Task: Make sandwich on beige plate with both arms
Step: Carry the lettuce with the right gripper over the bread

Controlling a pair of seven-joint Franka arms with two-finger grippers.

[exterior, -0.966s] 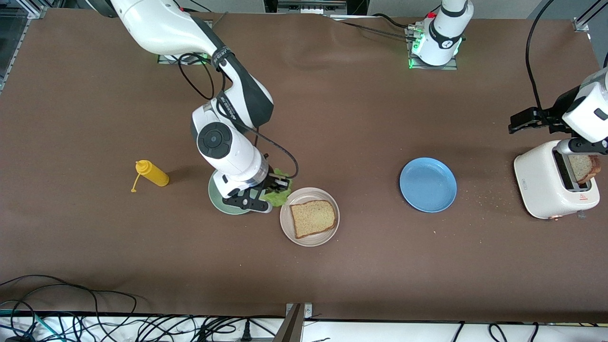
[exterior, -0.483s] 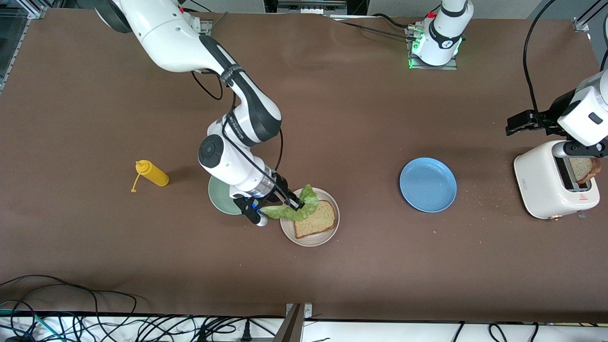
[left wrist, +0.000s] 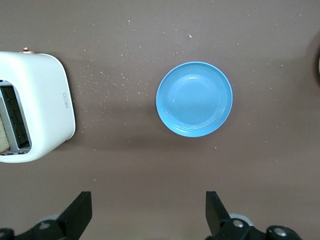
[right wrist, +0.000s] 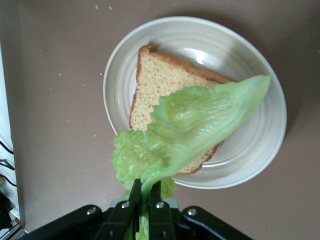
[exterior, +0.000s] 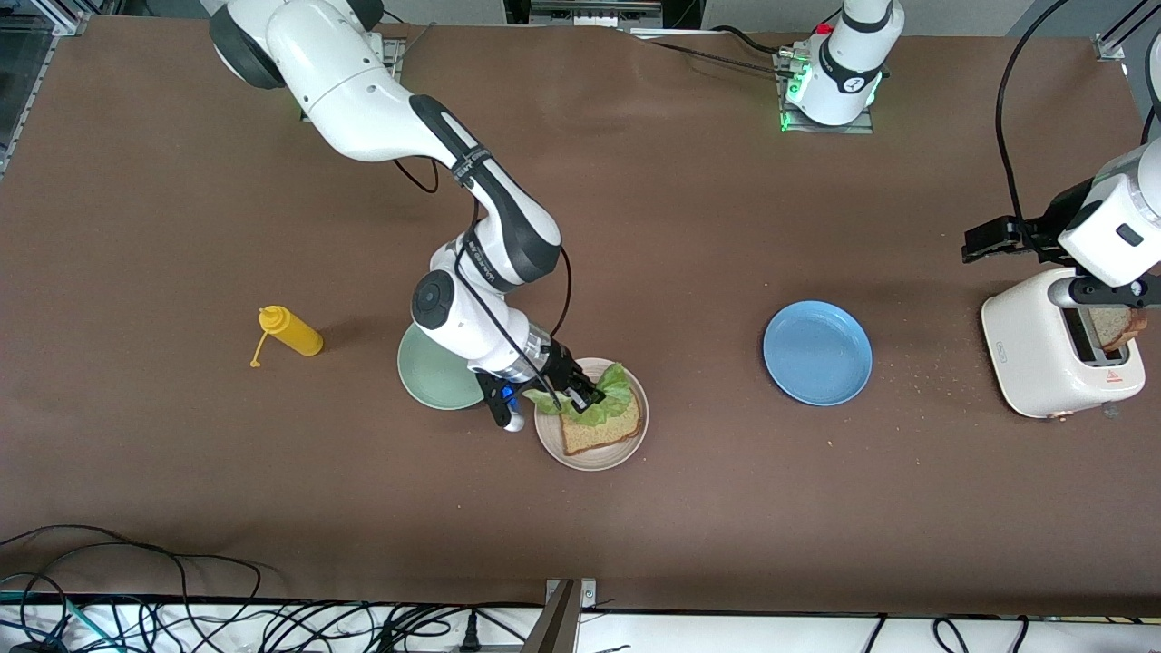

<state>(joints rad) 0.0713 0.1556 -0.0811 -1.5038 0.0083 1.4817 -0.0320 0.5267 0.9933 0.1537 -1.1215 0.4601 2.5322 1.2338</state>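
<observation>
Change: right gripper [exterior: 578,396], clamped on ruffled green lettuce leaf [exterior: 603,402], has carried it farther over square brown bread slice [exterior: 606,430] | round beige plate [exterior: 591,456] | left gripper [left wrist: 148,215] released, above brown surface [left wrist: 150,165].

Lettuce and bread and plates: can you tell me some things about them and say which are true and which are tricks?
1. The right gripper is shut on the lettuce leaf. True.
2. The lettuce leaf hangs over the blue plate. False: it hangs over the bread slice on the beige plate.
3. The beige plate holds two bread slices. False: only one lies on it.
4. A second slice sticks up out of the toaster. True.
5. The left gripper holds that slice. False: it is open and empty, up over the table near the toaster.
6. The yellow bottle lies on the table near the green plate. True.
</observation>
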